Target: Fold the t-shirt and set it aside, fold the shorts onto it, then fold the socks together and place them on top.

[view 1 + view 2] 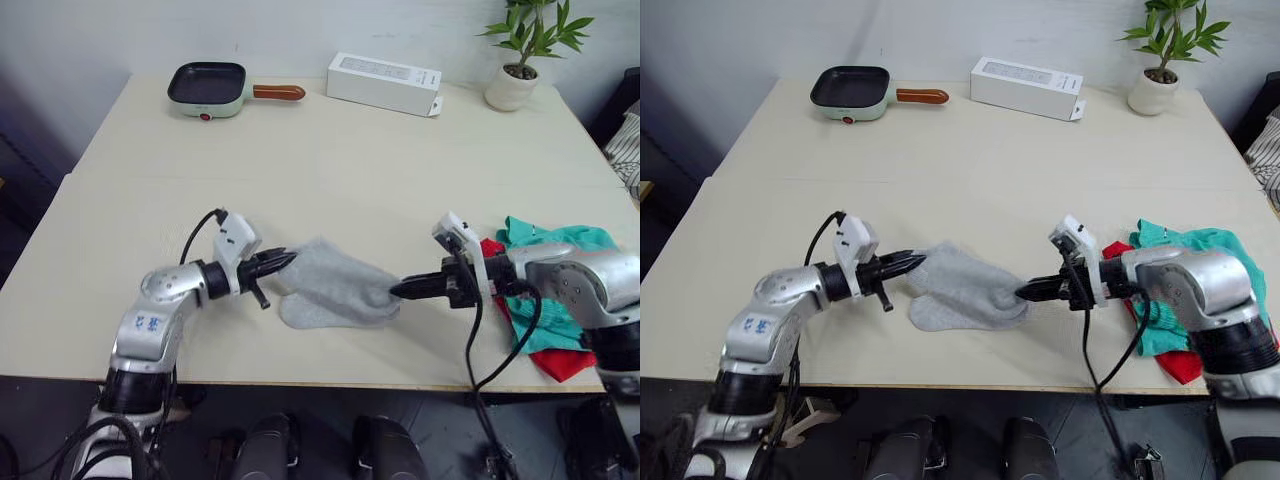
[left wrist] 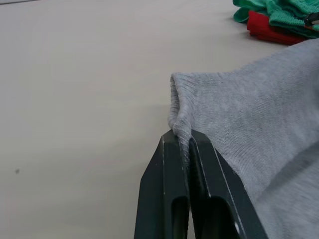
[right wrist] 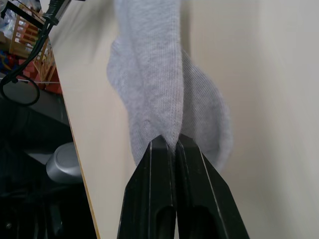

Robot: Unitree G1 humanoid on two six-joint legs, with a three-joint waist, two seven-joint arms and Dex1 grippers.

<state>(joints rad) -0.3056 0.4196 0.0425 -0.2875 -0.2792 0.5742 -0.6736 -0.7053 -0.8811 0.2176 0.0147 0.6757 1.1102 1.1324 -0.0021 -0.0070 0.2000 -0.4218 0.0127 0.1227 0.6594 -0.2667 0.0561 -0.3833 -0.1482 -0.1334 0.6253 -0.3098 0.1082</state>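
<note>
Grey socks point(image 1: 335, 290) near front edge of pale surface point(image 1: 330, 170), stretched between both arms. Left gripper point(image 1: 278, 263) fingers point(image 2: 172, 194) pinching cuff at left end; right gripper point(image 1: 408, 289) fingers point(image 3: 164, 194) pinching right end. Teal shorts point(image 1: 560, 245) stacked on red t-shirt point(image 1: 560, 362), near right edge, just beyond right arm.
</note>
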